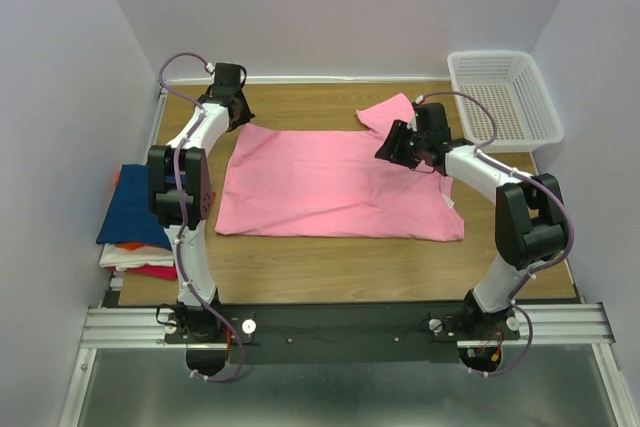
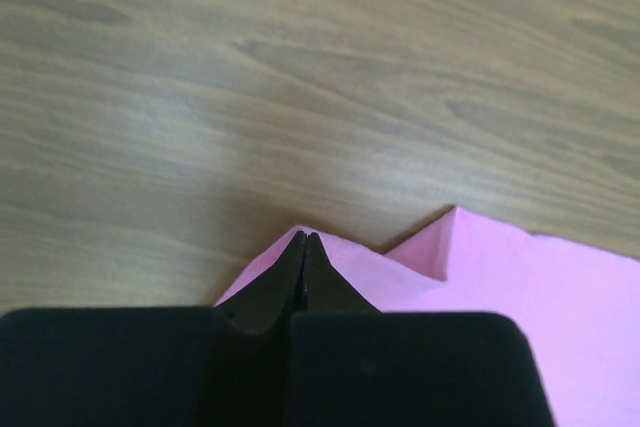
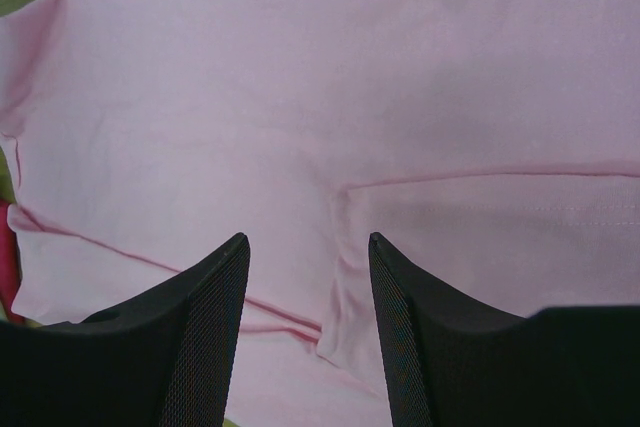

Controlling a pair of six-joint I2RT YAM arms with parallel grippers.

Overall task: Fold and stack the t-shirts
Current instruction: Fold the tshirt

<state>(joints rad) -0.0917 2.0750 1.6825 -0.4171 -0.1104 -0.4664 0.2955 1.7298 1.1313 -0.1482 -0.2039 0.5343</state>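
Nearest the top camera, an aluminium rail is seen running across the near edge of the wooden table, and both arm bases are bolted to it.

Beyond it, a pink t-shirt is spread nearly flat in the middle of the table, between the two arms. One sleeve is turned out toward the far side, and a few shallow creases are visible in the cloth.

The left gripper is placed at the far left corner of the pink t-shirt. In the left wrist view the left gripper is shown with its jaws pressed fully together. The corner of the cloth rises to a peak exactly at the tips and appears to be nipped between them. A small folded point of cloth is seen just beside that corner.

The right gripper is held over the far right part of the shirt, near the sleeve. In the right wrist view the right gripper is shown about half open, with only pink cloth below and nothing between the fingers.

At the left edge of the table a stack of folded shirts is laid, with a dark blue t-shirt on top and orange and magenta layers beneath. A white mesh basket is set at the far right corner, well apart from the stack.
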